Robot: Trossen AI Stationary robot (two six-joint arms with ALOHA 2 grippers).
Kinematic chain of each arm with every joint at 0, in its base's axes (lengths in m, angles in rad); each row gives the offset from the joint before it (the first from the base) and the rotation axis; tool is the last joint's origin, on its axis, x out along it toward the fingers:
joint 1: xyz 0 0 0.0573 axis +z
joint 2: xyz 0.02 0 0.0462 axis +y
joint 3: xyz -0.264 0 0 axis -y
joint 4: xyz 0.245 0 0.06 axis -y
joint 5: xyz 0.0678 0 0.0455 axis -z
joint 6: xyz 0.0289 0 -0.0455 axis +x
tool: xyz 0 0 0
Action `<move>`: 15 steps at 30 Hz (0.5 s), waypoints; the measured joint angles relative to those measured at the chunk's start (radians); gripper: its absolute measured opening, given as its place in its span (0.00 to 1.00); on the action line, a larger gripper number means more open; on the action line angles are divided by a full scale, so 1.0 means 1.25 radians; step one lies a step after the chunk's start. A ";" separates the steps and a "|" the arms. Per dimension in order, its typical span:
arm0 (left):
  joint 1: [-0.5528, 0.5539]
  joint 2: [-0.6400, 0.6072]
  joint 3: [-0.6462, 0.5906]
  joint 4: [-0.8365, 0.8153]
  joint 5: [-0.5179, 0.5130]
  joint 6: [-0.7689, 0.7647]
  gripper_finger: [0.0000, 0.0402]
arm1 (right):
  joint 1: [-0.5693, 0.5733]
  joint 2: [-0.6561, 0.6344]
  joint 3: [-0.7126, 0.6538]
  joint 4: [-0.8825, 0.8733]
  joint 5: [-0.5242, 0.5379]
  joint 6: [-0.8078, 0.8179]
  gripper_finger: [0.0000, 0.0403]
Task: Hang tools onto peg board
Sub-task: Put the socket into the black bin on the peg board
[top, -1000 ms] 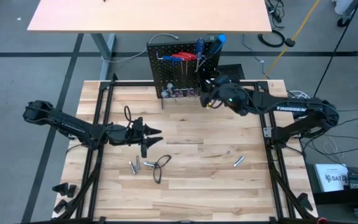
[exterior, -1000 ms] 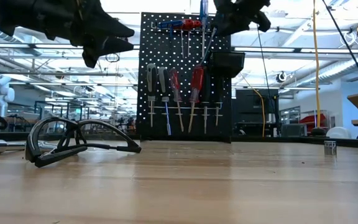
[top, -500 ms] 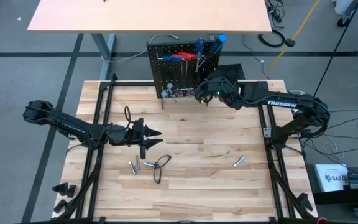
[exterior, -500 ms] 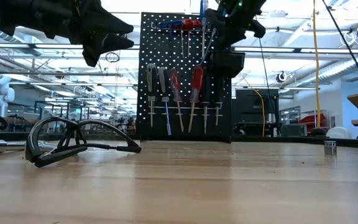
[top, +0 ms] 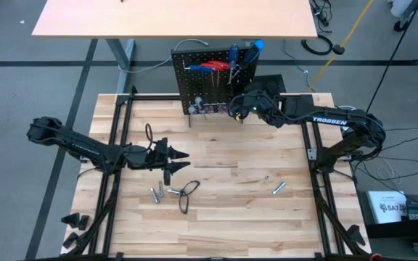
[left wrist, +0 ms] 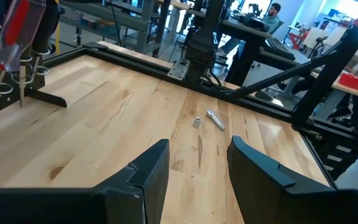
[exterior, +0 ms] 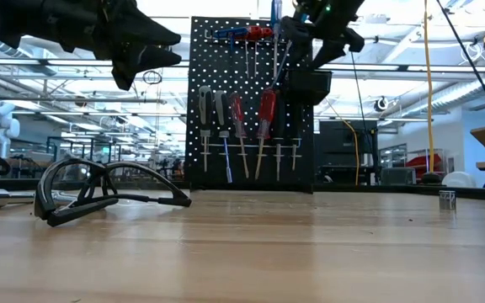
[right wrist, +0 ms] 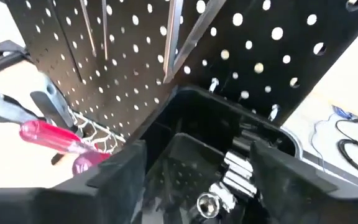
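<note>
Several silver bits [top: 160, 193] on wooden tabletop [top: 223, 210].

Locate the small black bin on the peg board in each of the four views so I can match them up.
High view: black bin at the peg board's right end, beside the right gripper.
Low view: bin on the board's upper right, under the right gripper.
Left wrist view: not in it.
Right wrist view: bin fills the centre, silver sockets inside.
Shared landmark: the red-handled screwdriver hanging on the board.
</note>
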 joint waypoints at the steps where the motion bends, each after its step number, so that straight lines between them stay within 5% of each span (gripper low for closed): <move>1: 0.000 0.000 0.000 0.000 0.000 0.000 0.41 | 0.000 0.000 0.000 -0.010 0.000 0.004 0.70; 15: 0.000 0.000 0.000 0.009 0.032 0.035 0.41 | 0.179 -0.102 0.000 -0.157 -0.050 0.105 0.68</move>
